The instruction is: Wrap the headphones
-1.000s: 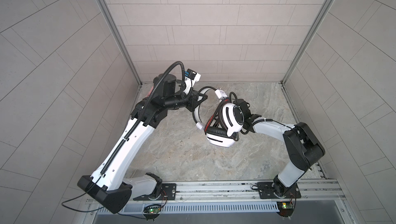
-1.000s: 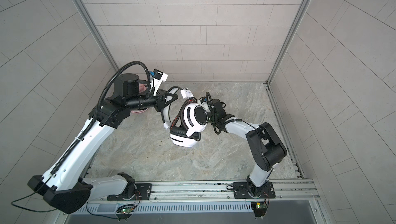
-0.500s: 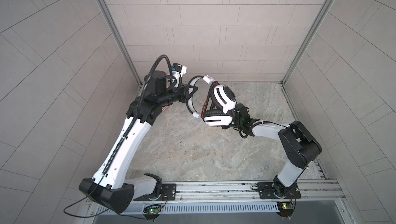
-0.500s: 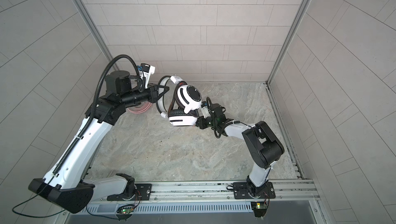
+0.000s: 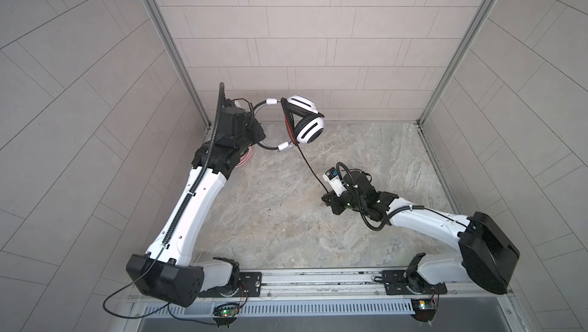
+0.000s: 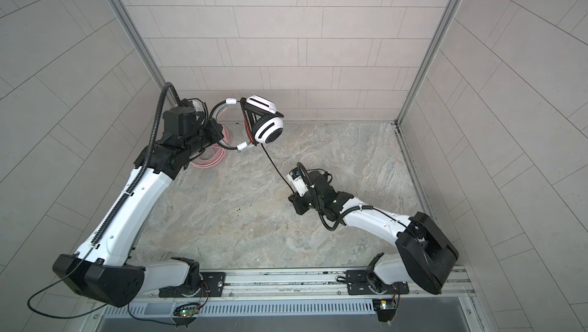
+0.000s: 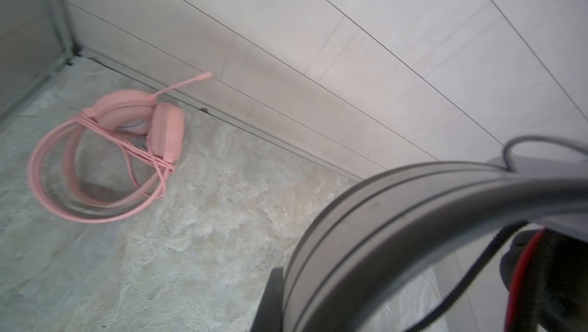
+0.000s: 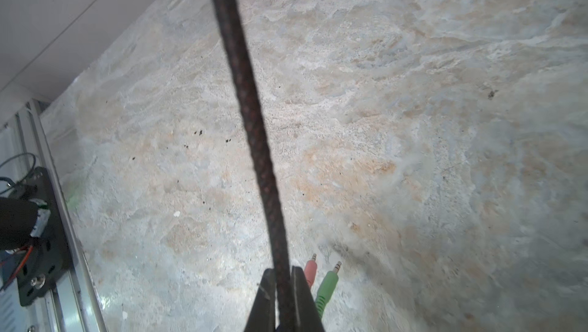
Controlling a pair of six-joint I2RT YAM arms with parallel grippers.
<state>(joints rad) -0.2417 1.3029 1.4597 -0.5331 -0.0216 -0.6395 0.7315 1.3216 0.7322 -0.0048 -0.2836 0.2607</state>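
White-and-black headphones held up near the back wall, headband toward the left gripper clamped on it, earcups facing right, black cable stretched straight, slanting down to the right gripper pinching it, pink headset flat in the back-left corner

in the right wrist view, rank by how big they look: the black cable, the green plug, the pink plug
1. black cable: largest by far, but nearest the camera.
2. green plug.
3. pink plug: looks smaller, but the right gripper hides part of it, so the order of the two plugs is unsure.
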